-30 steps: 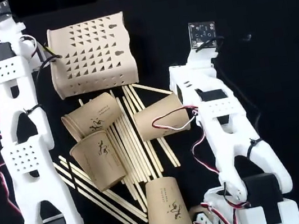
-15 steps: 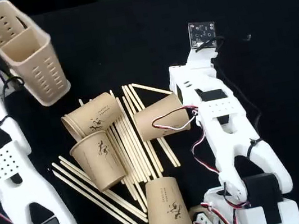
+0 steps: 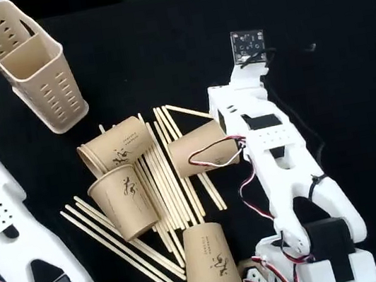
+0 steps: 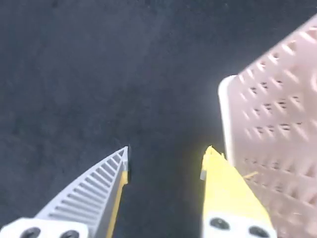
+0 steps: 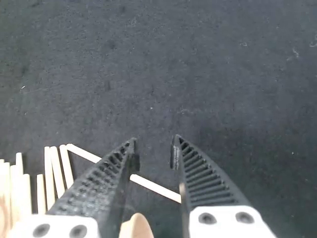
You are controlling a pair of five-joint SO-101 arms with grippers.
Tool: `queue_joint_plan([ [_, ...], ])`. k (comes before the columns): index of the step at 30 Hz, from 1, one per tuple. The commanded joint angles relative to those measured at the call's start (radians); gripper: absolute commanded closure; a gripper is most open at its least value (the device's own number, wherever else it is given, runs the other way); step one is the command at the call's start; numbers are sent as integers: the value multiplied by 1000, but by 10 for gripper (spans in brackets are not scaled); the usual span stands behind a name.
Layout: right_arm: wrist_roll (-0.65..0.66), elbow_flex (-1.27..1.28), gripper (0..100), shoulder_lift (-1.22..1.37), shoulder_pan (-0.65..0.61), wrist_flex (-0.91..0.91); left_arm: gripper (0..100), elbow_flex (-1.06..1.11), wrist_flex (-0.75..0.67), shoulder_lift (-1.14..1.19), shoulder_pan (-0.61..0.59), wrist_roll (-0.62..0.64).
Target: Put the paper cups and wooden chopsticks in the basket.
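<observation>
Black cloth covers the tabletop [image 3: 158, 45]. Four paper cups [image 3: 114, 145] lie among a loose fan of wooden chopsticks [image 3: 166, 180] at its centre. The basket [image 3: 25, 63] stands upright at the far left corner, close to the pile, and nothing can be seen inside it.

The left gripper [image 4: 167, 151] hangs over bare cloth with its fingers wide apart and empty. The right gripper [image 5: 154, 143] is also empty, its fingers parted by only a narrow gap.

Loading has probably yet to begin. A sound first move would be to spread the right fingers wider before descending. They could then close on one cup's rim or on a single stick's free end, so that neighbouring pieces are not dragged along.

The high view alone gives the whole pile and the basket's divided mouth. The left wrist view shows the basket wall just beside the yellow finger, not between the fingers. The right wrist view shows one slanted chopstick [image 5: 148, 183] lying beneath its gripper.
</observation>
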Motion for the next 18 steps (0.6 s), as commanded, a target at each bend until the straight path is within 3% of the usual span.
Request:
queue_joint_plan([
  [1,2,-2,882,-1,-15,-17,759,-59,34,-135,31,109],
  [5,2,-2,882,-1,-15,-17,716,-61,34,-216,59,219],
  [14,2,-4,882,-1,-15,-17,729,-39,37,-362,183,229],
  [18,2,-4,882,-1,-15,-17,730,137,38,-425,232,230],
])
